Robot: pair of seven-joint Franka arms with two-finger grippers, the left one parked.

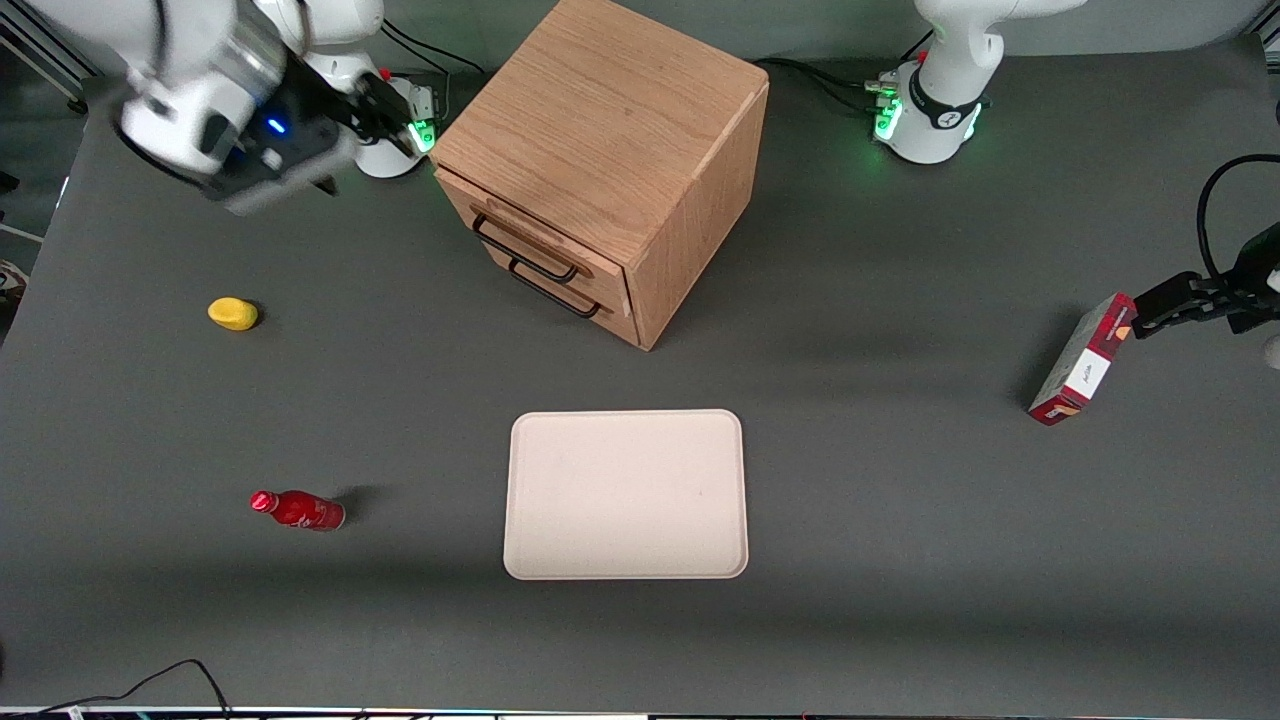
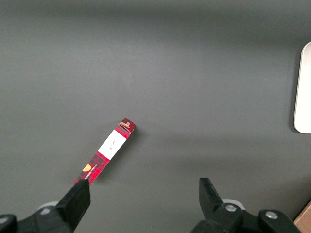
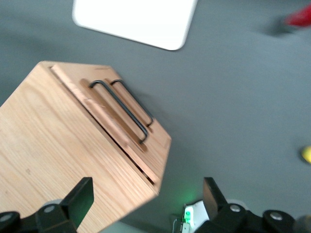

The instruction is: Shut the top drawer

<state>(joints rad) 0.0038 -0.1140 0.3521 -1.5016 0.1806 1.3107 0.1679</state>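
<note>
- My gripper (image 1: 385, 115) hangs in the air in the upper left of the front frame, above the table and beside the cabinet's corner, touching nothing.
- Its fingers (image 3: 80, 196) stand spread apart, released, with nothing between them; the wrist view looks past them down onto the cabinet's top.
- The wooden cabinet (image 1: 610, 130) stands at upper centre of the front frame, turned at an angle so that its drawer face points toward the lower left of the frame.
- The top drawer (image 1: 520, 228) sits just under the cabinet's top board. In the front view its face juts out slightly from the cabinet, with a black wire handle (image 1: 525, 252) across it.
- The lower drawer (image 1: 560, 290) lies directly beneath it, carrying a like black handle.
- A pale tray (image 1: 626, 494) lies flat at lower centre of the front frame, nearer the front camera than the cabinet.
- A yellow object (image 1: 233, 313) rests at mid left of the front frame; its kind I cannot tell.
- A red bottle (image 1: 297, 509) lies on its side at lower left, nearer the camera than the yellow object.
- A red box (image 1: 1083, 359) stands tilted at the right edge, toward the parked arm's end of the table (image 1: 900, 560).
</note>
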